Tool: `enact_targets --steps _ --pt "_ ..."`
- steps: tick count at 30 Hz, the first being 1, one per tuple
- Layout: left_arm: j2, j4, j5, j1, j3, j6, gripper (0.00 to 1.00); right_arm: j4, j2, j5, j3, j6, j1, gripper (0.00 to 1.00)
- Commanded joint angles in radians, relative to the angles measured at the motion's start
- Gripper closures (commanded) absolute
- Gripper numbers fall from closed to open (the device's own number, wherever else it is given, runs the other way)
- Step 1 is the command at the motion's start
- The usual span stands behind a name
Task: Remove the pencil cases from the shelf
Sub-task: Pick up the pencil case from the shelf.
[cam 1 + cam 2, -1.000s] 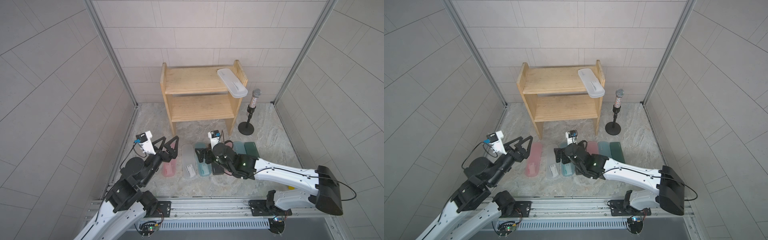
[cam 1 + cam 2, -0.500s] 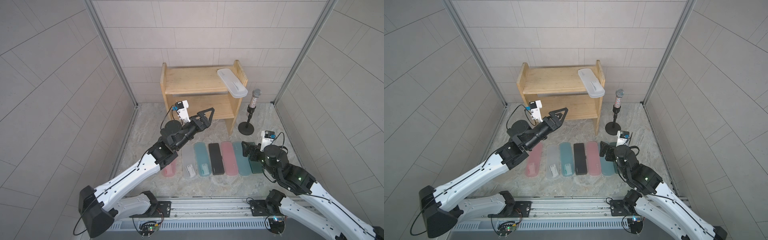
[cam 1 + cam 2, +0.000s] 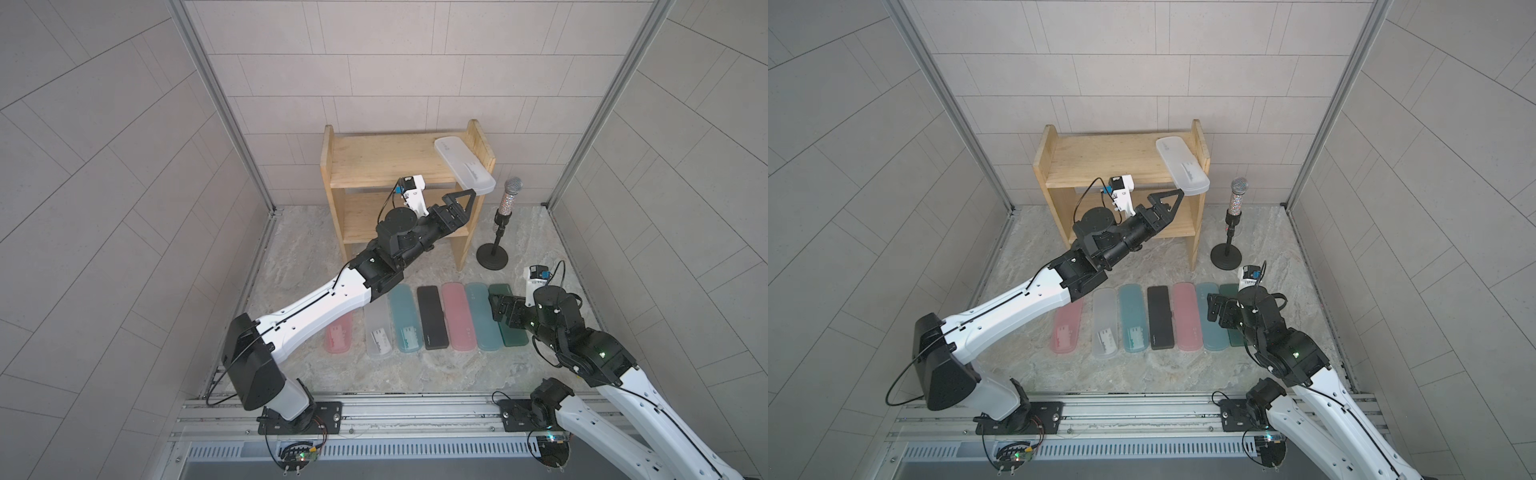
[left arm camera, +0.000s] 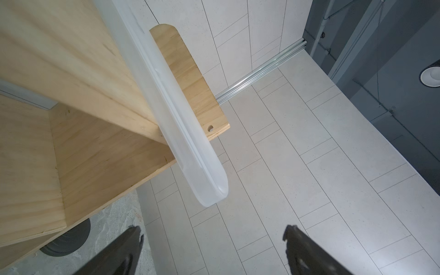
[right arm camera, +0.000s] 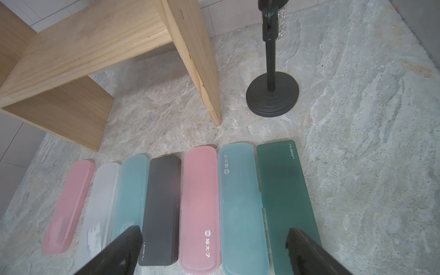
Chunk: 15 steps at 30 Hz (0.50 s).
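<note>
Okay, one left to pull: the frosted white pencil case (image 3: 464, 170) sits on the top tier of the pine shelf (image 3: 374, 160), upper middle of frame in both top views, tight along the right side panel (image 3: 480, 143). It lies slanted, and its near end sticks out past the front edge into free air. The left wrist view shows that overhang of the case (image 4: 181, 133) well, rounded tip and lid seam toward me. My left gripper (image 3: 460, 201) is just below and short of that tip, jaws spread fully, nothing in them, no contact. My right gripper (image 5: 214, 231) is equally wide and empty, lower right of frame.

Handling guess: thin hollow plastic, so light and stiff, with a smooth skin that is probably slippery. A hard squeeze could flex it or pop the lid. I'd pinch the overhanging end across its flat faces, a bit in from the tip, then draw it forward. With an end grip on a long body it may droop or twist.

In the way:
- The side panel blocks any approach from that side.
- The top board's front edge is right under the case.
- The glittery microphone (image 3: 510, 195) on its black stand (image 3: 492, 261) is just right of the shelf, near my pull-out path.

Seven cases already lie side by side on the stone floor (image 3: 299, 249), lower middle, from a pink case (image 3: 338, 338) to the dark green case (image 5: 283, 190). The right gripper is above the green end.
</note>
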Motion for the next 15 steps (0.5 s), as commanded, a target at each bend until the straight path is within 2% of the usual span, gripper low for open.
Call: enact_targets --steps 1,8,15 --pt "0.035 -0.034 -0.016 -0.006 0.076 -0.006 0.00 -0.078 -0.042 -0.037 0.024 -0.028 -0.005 0.00" --pt "0.102 -0.134 -0.047 -0.006 0.187 0.003 0.00 -0.163 -0.098 -0.055 0.038 -0.044 -0.007 0.00" --pt "0.164 -0.136 -0.078 -0.002 0.243 -0.009 0.03 -0.202 -0.120 -0.107 0.046 -0.016 -0.007 0.00"
